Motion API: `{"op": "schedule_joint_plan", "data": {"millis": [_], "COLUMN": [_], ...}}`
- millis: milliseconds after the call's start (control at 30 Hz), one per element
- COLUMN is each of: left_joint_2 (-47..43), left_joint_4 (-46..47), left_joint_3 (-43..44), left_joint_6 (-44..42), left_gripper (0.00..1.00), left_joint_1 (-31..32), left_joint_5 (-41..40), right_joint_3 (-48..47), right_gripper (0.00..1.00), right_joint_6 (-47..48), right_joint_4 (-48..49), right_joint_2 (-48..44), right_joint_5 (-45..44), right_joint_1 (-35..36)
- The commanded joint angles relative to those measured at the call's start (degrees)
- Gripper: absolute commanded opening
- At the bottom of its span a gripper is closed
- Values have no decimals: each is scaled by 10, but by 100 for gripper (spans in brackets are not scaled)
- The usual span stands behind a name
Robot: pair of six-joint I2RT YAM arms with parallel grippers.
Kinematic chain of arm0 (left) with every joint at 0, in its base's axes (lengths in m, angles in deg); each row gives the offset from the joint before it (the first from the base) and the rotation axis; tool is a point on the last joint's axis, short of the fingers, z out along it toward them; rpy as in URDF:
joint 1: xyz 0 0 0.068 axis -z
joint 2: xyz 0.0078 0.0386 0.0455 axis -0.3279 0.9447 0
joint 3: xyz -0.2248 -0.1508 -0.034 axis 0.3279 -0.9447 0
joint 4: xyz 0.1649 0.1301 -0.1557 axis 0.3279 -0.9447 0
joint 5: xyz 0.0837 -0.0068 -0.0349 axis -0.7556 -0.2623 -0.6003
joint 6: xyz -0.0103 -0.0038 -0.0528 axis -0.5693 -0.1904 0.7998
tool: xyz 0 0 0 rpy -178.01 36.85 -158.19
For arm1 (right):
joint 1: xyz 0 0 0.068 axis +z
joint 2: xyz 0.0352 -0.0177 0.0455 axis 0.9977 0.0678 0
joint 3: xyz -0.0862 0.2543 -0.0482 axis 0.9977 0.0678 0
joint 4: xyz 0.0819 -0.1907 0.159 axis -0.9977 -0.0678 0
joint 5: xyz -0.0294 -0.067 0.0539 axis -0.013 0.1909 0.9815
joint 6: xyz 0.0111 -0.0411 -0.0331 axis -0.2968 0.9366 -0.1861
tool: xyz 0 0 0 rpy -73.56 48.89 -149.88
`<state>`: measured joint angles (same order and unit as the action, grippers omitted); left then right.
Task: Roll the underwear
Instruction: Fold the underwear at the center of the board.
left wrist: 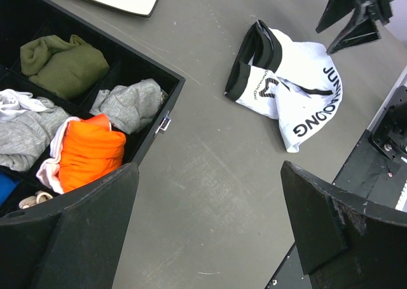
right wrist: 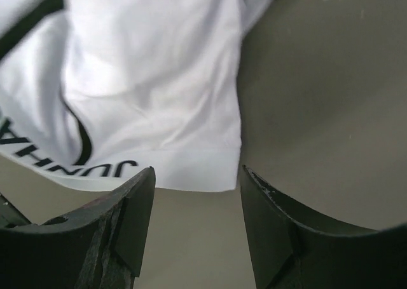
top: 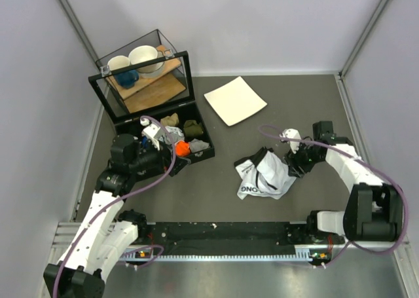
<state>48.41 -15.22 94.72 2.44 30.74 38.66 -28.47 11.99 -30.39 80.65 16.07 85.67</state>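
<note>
The underwear [top: 265, 177] lies crumpled on the grey table [top: 216, 193], at about 5 o'clock from the white square plate [top: 236, 100] and well apart from it. It is not flat. The black waistband is bunched up at the garment's 11 o'clock side, and a lettered white panel spreads toward 5 o'clock.

The right gripper [top: 286, 162] sits at the garment's 2 o'clock edge. In its wrist view the jaws stand partly apart with nothing between them, and a white hem corner lies just ahead of the fingertips. The left gripper [left wrist: 210, 168] hangs over the corner of the black compartment box [top: 196, 155], well off at the garment's 9 o'clock. Its jaws are spread wide and empty.

The fabric looks thin, light and floppy. It will likely fold on itself when lifted, and it may drag along the smooth table instead of turning over when pushed. The black elastic band seems the firmest part, so it probably gives the surest pinch. A single layer of white panel may slip out or pull the whole piece along.

A tidy roll probably calls for spreading the garment flat first. That could be done with one gripper on the waistband and the other on the opposite hem corner. The main risk appears to be pinching several layers at once and locking in the creases.
</note>
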Motion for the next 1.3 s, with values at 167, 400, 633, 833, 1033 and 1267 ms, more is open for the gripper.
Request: {"op": "schedule_joint_plan", "data": {"millis": [167, 400, 633, 833, 1033, 1267], "left_joint_2": [-8, -8, 5, 147, 362, 620], "left_joint_4": [31, 30, 50, 107, 118, 101], "left_joint_3": [-3, -2, -4, 49, 189, 417], "left_joint_6": [2, 3, 29, 134, 160, 171], "left_gripper": [99, 99, 99, 98, 98, 92], "left_joint_1": [2, 3, 4, 116, 243, 290], "left_joint_5": [10, 13, 48, 52, -55, -85], "right_joint_3": [-16, -23, -25, -24, -29, -31], "right_gripper": [56, 50, 12, 0, 0, 0], "right_joint_6": [-95, -101, -86, -74, -70, -63], "right_joint_4": [68, 84, 84, 81, 73, 64], "right_joint_2": [92, 146, 157, 100, 63, 59], "right_joint_5": [-121, -113, -107, -56, -27, -10], "right_joint_1": [-15, -15, -15, -15, -15, -15]}}
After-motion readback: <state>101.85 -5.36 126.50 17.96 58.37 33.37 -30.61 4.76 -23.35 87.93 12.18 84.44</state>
